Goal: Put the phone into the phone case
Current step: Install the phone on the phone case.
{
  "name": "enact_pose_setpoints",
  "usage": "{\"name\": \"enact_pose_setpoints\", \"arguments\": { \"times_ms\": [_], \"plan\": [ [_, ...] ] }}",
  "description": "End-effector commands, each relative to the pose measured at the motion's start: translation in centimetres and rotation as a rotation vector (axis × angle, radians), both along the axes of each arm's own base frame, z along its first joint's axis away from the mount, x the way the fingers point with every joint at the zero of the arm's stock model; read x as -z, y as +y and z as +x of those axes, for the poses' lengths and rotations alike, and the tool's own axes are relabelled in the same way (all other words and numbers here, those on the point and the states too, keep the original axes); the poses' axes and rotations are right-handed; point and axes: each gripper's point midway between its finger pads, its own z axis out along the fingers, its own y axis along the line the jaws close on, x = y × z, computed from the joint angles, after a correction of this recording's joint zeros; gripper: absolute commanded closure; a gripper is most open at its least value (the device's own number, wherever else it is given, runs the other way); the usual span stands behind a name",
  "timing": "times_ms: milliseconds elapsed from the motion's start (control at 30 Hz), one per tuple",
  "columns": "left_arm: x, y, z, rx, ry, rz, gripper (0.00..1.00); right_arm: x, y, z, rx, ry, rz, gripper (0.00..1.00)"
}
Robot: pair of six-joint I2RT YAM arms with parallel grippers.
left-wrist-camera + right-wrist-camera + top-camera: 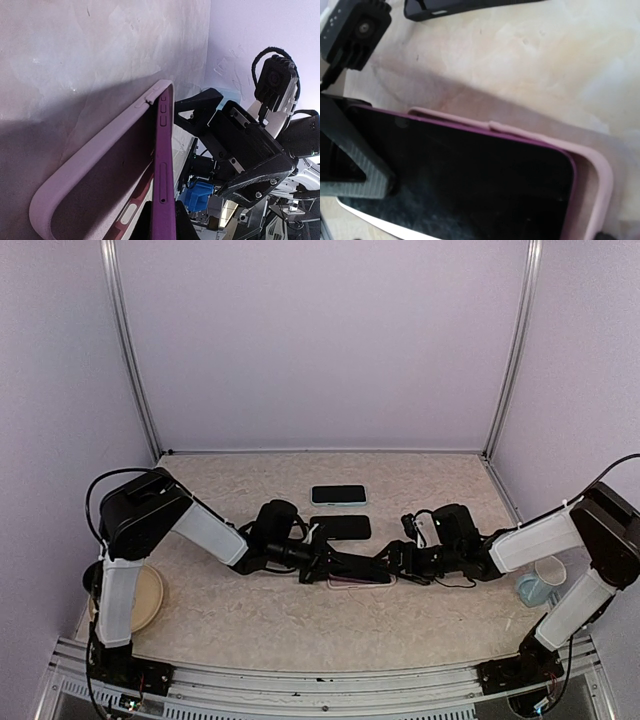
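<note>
Mid-table [250, 490]: case [595, 180] flat, phone [470, 180] partly in it, one long edge raised off it. At its 9 o'clock end, left gripper [335, 565]; at its 3 o'clock end, right gripper [390, 558], one finger on the phone. Just beyond at 12 o'clock, second phone [340, 527]; farther at 12, apart from it, third phone [338, 495]. Plate [150, 598] at 8 o'clock by the left arm; cup [548, 573] at 4 o'clock by the right arm.

We've got open beige tabletop [300, 640] up front and along the back wall. Mid-table's jammed, though. The left arm [215, 532] and right arm [530, 540] meet over the purple phone [470, 175] in its pink silicone case [600, 175]. A flat black slab [340, 527] and a light-blue-rimmed one [338, 495] sit right behind. There's a round beige plate [150, 598] far left and a white cup [549, 572] far right.
</note>
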Motion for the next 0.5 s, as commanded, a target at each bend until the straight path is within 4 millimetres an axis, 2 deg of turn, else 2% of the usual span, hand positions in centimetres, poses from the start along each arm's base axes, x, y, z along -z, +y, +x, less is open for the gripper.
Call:
{"name": "enact_pose_setpoints", "arguments": {
  "times_ms": [0, 167, 467],
  "plan": [
    [3.0, 0.4, -0.8, -0.010, 0.066, 0.046, 1.00, 0.9, 1.4, -1.4, -0.057, 0.036, 0.014, 0.00],
    [2.9, 0.3, -0.8, -0.012, 0.064, 0.034, 1.00, 0.7, 1.8, -1.5, -0.064, 0.033, 0.025, 0.00],
    [3.8, -0.1, -1.6, 0.031, 0.068, 0.041, 1.00, 0.8, 3.0, -2.0, -0.122, 0.029, 0.034, 0.00]
  ]
}}
